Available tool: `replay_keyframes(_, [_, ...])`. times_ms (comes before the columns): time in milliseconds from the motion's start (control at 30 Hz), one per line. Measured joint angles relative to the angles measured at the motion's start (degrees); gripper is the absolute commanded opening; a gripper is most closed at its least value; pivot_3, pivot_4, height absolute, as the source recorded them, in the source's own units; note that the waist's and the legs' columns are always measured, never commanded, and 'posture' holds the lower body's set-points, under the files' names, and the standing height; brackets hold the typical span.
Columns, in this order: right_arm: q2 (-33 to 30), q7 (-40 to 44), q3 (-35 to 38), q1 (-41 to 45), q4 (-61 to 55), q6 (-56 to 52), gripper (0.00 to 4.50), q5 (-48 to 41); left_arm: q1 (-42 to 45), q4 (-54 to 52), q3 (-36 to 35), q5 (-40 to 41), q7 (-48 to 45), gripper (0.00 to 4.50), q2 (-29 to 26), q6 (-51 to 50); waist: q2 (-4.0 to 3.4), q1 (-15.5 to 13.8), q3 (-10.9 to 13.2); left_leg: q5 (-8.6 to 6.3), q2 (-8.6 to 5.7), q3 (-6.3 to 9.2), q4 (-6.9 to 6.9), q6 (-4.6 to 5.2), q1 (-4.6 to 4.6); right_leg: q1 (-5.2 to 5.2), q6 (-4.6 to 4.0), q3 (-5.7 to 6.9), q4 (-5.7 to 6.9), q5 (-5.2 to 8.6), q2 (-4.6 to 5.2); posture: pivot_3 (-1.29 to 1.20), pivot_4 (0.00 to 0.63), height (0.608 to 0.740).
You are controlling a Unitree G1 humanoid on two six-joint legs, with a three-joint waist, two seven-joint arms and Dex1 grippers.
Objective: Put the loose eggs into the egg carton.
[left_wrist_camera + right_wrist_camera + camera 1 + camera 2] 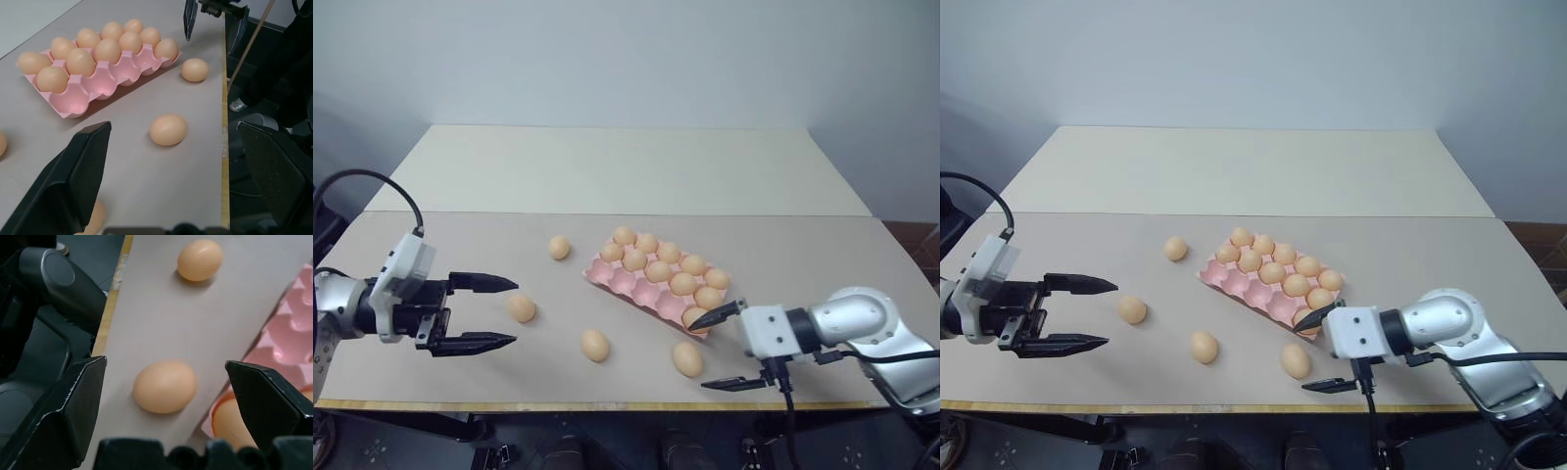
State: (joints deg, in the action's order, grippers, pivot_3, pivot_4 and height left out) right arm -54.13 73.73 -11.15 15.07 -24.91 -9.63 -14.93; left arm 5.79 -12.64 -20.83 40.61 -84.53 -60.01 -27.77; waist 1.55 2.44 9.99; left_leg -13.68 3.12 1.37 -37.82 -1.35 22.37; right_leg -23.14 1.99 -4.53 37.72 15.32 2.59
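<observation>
The pink egg carton point(625, 285) lies at an angle mid-table; several eggs fill its far rows and its near row is mostly bare cups. Loose eggs lie around it: one point(559, 247) to its far left, one point(520, 307) further left, one point(595, 345) near the front edge, one point(687, 358) by the carton's near corner. My left gripper point(514, 313) is open, its tips just left of the left-hand egg. My right gripper point(700, 354) is open, with the corner egg point(165, 387) lying just ahead between its fingers point(73, 401), untouched.
The table's front edge point(558, 403) runs close in front of the near eggs, with a drop to the floor past it. A second, paler table point(626, 166) adjoins at the back. In the left wrist view the right gripper point(212, 22) hangs beyond the carton.
</observation>
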Motion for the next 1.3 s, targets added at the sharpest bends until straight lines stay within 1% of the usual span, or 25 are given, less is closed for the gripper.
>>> replay_keyframes(100, [2.54,-0.28,-3.80,2.10,1.92,1.56,4.50,3.43,-0.02,-0.16,0.84,0.00,-0.68,4.48,0.00,0.00,0.00,0.02,0.00,0.00,0.00,0.01,0.00,0.00,-0.01,-0.01,0.00,0.00,0.03,0.00,-0.01,0.00,0.150,0.740])
replay_keyframes(400, [5.16,0.05,-7.38,3.93,6.50,3.33,4.50,7.00,0.10,-0.13,1.85,-0.11,-2.03,4.48,-0.01,0.41,0.00,-0.03,0.00,0.00,0.00,0.01,0.00,0.00,-0.01,0.00,-0.01,0.00,0.04,0.00,-0.01,0.00,0.150,0.740])
replay_keyframes(467, [5.23,0.39,-8.12,4.12,7.28,3.85,4.13,7.50,0.14,-0.11,1.85,-0.16,-2.19,4.50,-0.01,0.83,0.00,-0.03,0.00,0.00,0.00,0.01,0.00,0.00,-0.01,0.00,0.00,0.00,0.03,0.00,-0.01,0.00,0.150,0.740])
replay_keyframes(500, [5.28,0.49,-8.48,4.19,7.80,4.27,4.13,8.11,0.14,-0.10,1.85,-0.18,-2.27,4.50,-0.01,1.19,0.00,-0.03,0.00,0.00,0.00,0.01,0.00,0.00,-0.01,0.00,0.00,0.00,0.03,0.00,-0.01,0.00,0.150,0.740])
replay_keyframes(533, [5.39,0.54,-8.65,4.22,8.36,4.58,3.69,8.61,0.14,-0.11,1.85,-0.18,-2.36,4.50,-0.01,1.35,0.00,-0.03,0.00,0.00,0.00,0.01,0.00,0.00,-0.01,0.00,0.00,0.00,0.03,0.00,0.00,0.00,0.150,0.740])
replay_keyframes(633, [5.57,0.67,-8.71,4.36,9.67,5.40,2.72,9.25,0.12,-0.11,1.85,-0.25,-2.69,4.50,-0.02,1.50,0.00,-0.02,0.00,0.00,0.00,0.01,0.00,0.00,-0.01,-0.01,-0.01,0.00,0.04,0.00,-0.01,0.00,0.150,0.740])
replay_keyframes(667, [5.62,0.78,-8.71,4.38,9.68,5.53,2.54,9.25,0.09,-0.11,1.86,-0.29,-2.84,4.50,-0.03,1.60,0.00,-0.03,0.00,0.00,0.00,0.01,0.00,0.00,-0.01,-0.01,-0.01,0.00,0.04,0.00,-0.01,0.00,0.150,0.740])
replay_keyframes(733, [5.71,0.86,-8.70,4.38,9.68,5.64,2.41,9.25,-0.01,-0.12,1.86,-0.43,-3.13,4.50,-0.04,1.72,0.00,-0.03,0.00,0.00,0.00,0.01,0.00,0.00,-0.01,0.00,-0.01,0.00,0.04,0.00,-0.01,0.00,0.150,0.740])
replay_keyframes(900, [6.27,0.42,-8.39,4.38,9.16,5.34,2.37,8.95,-0.02,-0.08,1.87,-1.04,-3.37,4.50,-0.04,1.84,0.00,-0.01,0.00,0.00,0.00,0.01,0.00,0.00,-0.02,-0.01,-0.01,0.00,0.06,0.00,-0.01,0.00,0.150,0.740])
replay_keyframes(1067, [6.92,-0.78,-5.73,5.59,7.31,2.19,2.37,5.32,1.29,1.18,1.40,-0.50,-1.31,4.50,0.82,1.46,0.00,-0.01,0.00,0.00,0.00,0.02,-0.01,0.00,-0.03,0.00,-0.01,0.00,0.09,0.00,-0.01,0.00,0.150,0.740])
replay_keyframes(1167, [10.81,-5.14,-2.24,10.71,7.42,-2.40,2.37,2.51,4.10,2.36,0.04,1.23,1.78,4.50,2.08,0.77,0.00,0.25,0.00,0.00,0.00,0.03,-0.04,0.00,-0.06,-0.02,-0.02,-0.01,0.21,-0.01,-0.04,0.00,0.150,0.740])
replay_keyframes(1233, [12.20,-8.27,-0.10,13.47,7.84,-4.13,2.37,2.39,5.23,2.38,-1.15,1.76,3.26,4.50,2.48,0.70,0.00,0.10,0.00,0.00,0.00,0.04,-0.03,0.00,-0.07,-0.02,-0.03,-0.01,0.20,0.01,-0.03,0.00,0.150,0.740])
replay_keyframes(1300, [13.15,-10.87,0.31,14.37,9.52,-4.74,2.37,3.75,5.60,2.50,-1.52,2.25,4.50,4.50,3.37,0.57,0.00,-0.04,0.00,0.00,0.00,0.04,-0.01,0.00,-0.02,-0.02,-0.03,0.00,0.15,0.01,-0.03,0.00,0.150,0.740])
